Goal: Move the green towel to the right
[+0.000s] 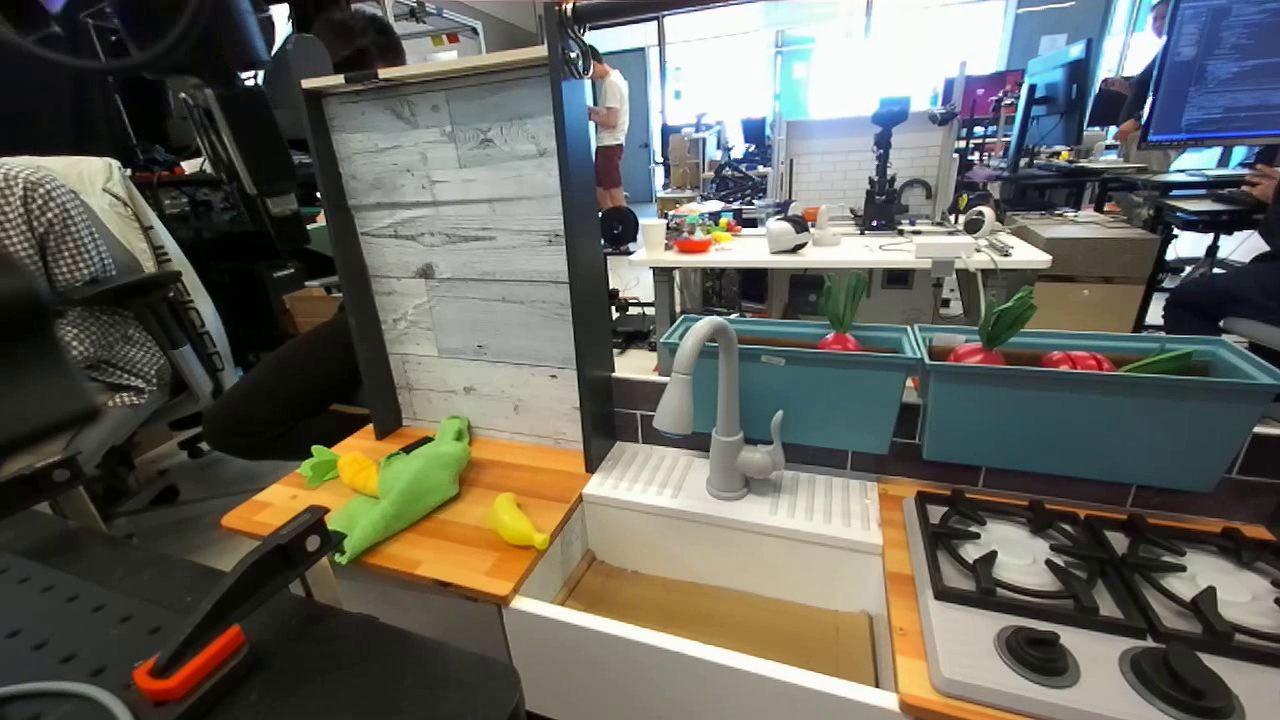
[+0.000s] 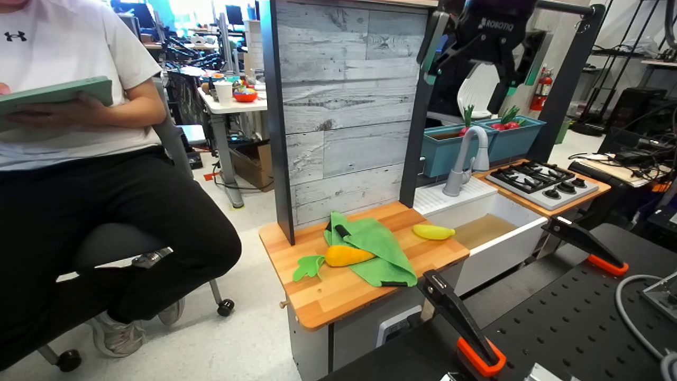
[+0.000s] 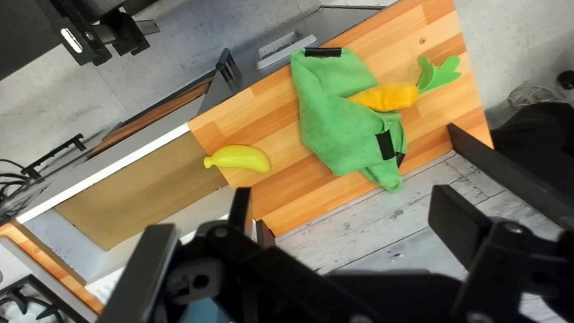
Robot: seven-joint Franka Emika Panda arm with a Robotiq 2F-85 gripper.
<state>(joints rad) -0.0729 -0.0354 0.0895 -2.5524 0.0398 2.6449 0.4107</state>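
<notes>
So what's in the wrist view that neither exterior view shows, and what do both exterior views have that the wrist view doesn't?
Only the wrist view: a brown wooden strip running beyond the front rim of the sink.

Only the exterior views: the gray faucet and the red toy radishes, seen in both.

Shared by all: the green towel, toy carrot, yellow banana, sink and wooden counter.

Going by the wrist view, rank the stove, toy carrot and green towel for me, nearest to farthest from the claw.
1. Green towel: directly up the picture from the open claw.
2. Toy carrot: up and to the right, beyond the towel's near part.
3. Stove: bottom-left corner, well off to the side, only partly in frame.
</notes>
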